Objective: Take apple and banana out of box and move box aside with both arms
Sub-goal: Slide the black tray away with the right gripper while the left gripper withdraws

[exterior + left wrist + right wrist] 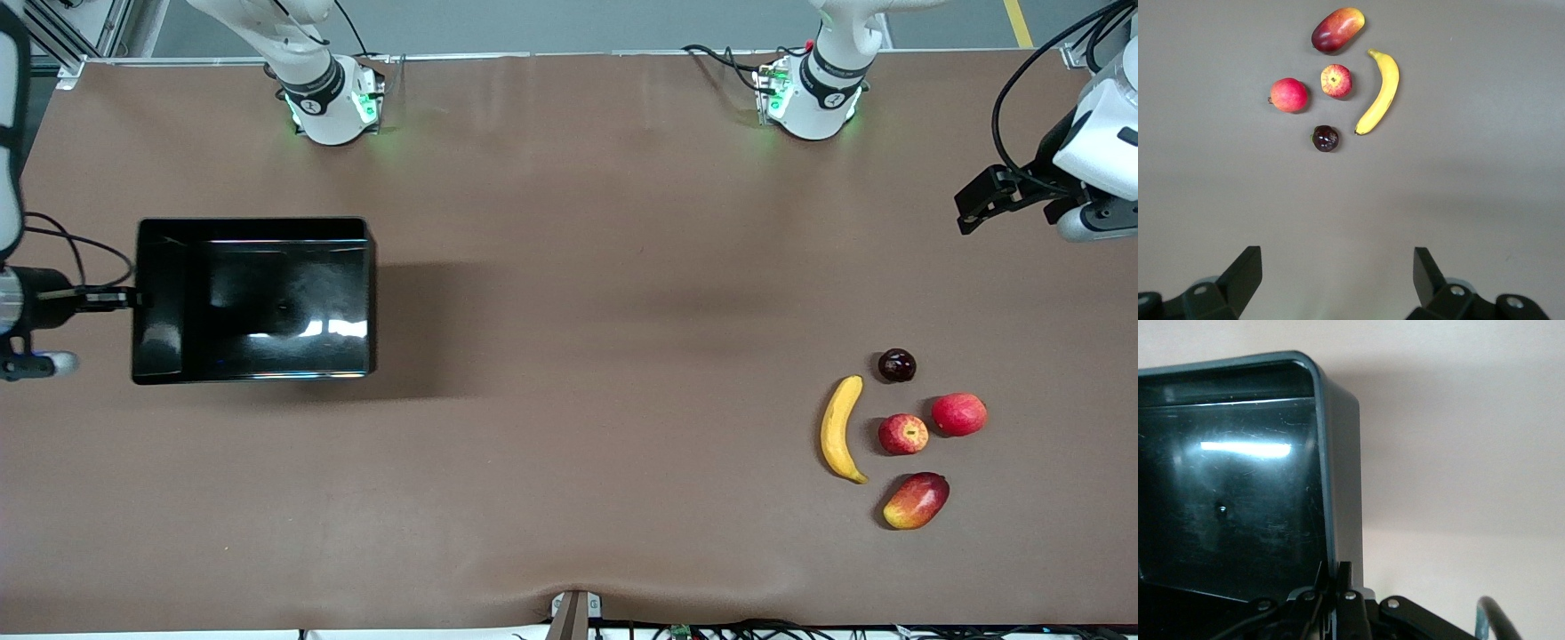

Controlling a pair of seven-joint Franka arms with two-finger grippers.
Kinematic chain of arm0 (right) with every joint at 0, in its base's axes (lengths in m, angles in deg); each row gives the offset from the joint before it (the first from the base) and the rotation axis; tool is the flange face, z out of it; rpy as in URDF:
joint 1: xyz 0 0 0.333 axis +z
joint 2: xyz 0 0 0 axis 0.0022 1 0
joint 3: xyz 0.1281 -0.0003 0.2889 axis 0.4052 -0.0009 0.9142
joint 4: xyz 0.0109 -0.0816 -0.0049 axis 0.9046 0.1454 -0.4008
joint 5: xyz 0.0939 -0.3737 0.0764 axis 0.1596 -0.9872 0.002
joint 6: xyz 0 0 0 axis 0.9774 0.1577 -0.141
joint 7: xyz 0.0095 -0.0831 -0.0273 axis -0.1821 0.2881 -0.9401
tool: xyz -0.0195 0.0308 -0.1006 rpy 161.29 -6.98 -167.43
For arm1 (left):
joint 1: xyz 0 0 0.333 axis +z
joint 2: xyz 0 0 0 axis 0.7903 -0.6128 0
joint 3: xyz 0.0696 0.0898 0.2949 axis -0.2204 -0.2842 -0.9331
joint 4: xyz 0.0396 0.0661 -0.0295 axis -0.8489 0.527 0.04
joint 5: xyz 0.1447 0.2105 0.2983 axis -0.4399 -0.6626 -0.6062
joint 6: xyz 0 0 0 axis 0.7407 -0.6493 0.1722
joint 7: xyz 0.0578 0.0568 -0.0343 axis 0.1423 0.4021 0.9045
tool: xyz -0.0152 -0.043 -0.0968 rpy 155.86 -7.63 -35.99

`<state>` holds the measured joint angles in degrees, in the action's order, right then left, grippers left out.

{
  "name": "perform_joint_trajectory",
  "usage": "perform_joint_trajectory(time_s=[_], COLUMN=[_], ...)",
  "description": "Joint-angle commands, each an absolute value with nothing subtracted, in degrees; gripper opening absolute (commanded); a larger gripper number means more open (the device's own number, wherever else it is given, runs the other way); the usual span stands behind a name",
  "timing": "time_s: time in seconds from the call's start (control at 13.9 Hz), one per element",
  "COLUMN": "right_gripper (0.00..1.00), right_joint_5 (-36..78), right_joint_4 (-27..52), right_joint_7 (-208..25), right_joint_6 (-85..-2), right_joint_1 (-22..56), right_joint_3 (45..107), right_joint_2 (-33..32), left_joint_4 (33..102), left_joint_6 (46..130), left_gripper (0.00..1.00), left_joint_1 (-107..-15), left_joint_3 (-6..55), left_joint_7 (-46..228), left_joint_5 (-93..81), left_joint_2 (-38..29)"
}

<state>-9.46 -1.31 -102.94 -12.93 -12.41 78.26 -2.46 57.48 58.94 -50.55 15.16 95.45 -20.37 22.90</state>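
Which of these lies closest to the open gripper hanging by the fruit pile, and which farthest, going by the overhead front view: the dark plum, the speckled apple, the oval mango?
Measured from the left gripper, open, over the left arm's end of the table:
1. Small dark round plum, farthest from the camera in the pile.
2. Small red apple with yellow flecks, mid-pile, beside the long yellow banana.
3. Oval red-and-yellow mango, nearest the camera.

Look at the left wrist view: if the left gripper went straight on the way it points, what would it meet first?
Probably bare table. The open left gripper points at empty brown surface; whether the dark round fruit lies along that line can't be told, as depth is unclear.
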Motion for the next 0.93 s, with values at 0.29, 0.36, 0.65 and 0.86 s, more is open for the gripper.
perform_joint_trajectory(time_s=[0.29,0.36,0.65,0.86], right_gripper=[0.00,0.00,0.00,0.00], right_joint_5=[-9.72,-9.72,-9.46,-9.19], right_joint_4=[9.31,9.40,13.42,15.46], right_joint_7=[-113.06,-113.59,-113.68,-113.68], right_joint_6=[-27.51,-28.65,-35.76,-38.33], right_joint_1=[-21.14,-21.75,-23.60,-24.05], right_joint_3=[79.59,79.59,79.68,79.68], right_joint_2=[1.21,2.28,4.31,4.31], left_joint_4=[61.65,61.74,62.62,62.62], left_joint_6=[58.60,58.59,58.86,59.12], left_gripper=[1.00,1.00,1.00,1.00], left_joint_1=[-50.63,-50.63,-50.19,-50.19], left_joint_3=[14.11,14.03,14.03,14.03], left_joint_7=[94.88,94.88,94.88,94.88], left_joint_5=[-19.25,-19.16,-19.08,-19.08], left_joint_2=[27.49,27.93,27.93,27.76])
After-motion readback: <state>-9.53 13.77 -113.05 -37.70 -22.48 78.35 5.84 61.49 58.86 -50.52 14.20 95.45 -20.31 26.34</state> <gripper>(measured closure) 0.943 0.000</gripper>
